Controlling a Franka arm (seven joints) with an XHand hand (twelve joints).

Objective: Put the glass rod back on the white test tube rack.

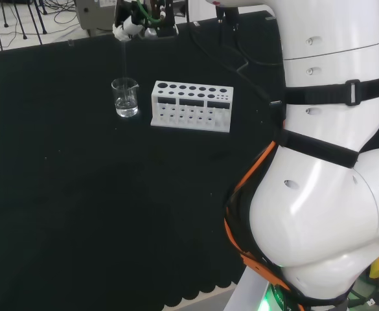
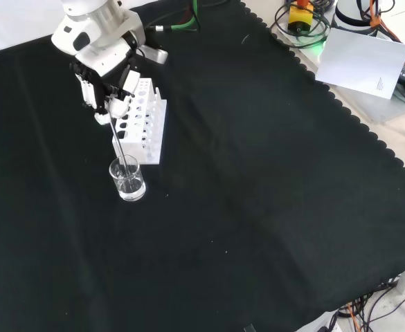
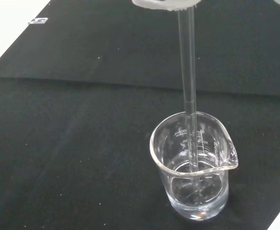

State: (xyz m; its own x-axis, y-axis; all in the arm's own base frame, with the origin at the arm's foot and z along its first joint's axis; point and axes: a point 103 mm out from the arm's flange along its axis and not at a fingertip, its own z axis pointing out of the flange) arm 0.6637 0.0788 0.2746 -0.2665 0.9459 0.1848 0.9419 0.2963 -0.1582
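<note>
My hand point(image 2: 106, 81) hangs above a small clear glass beaker point(image 2: 127, 179), its fingers curled round the top of a thin glass rod point(image 2: 118, 143). The rod point(image 3: 189, 81) runs almost straight down, and its lower end stands in the clear liquid inside the beaker point(image 3: 195, 167). In the head view the rod point(image 1: 124, 59) drops from the hand point(image 1: 127, 29) into the beaker point(image 1: 126, 97). The white test tube rack point(image 1: 192, 106) stands just right of the beaker there. In the front view the rack point(image 2: 141, 123) lies behind the beaker, under the hand.
The arm's big white links point(image 1: 332, 155) take up the right of the head view. A sheet of white paper point(image 2: 367, 61) and cables lie off the cloth's far right edge in the front view. Black cloth point(image 2: 257, 194) spreads wide in front of the beaker.
</note>
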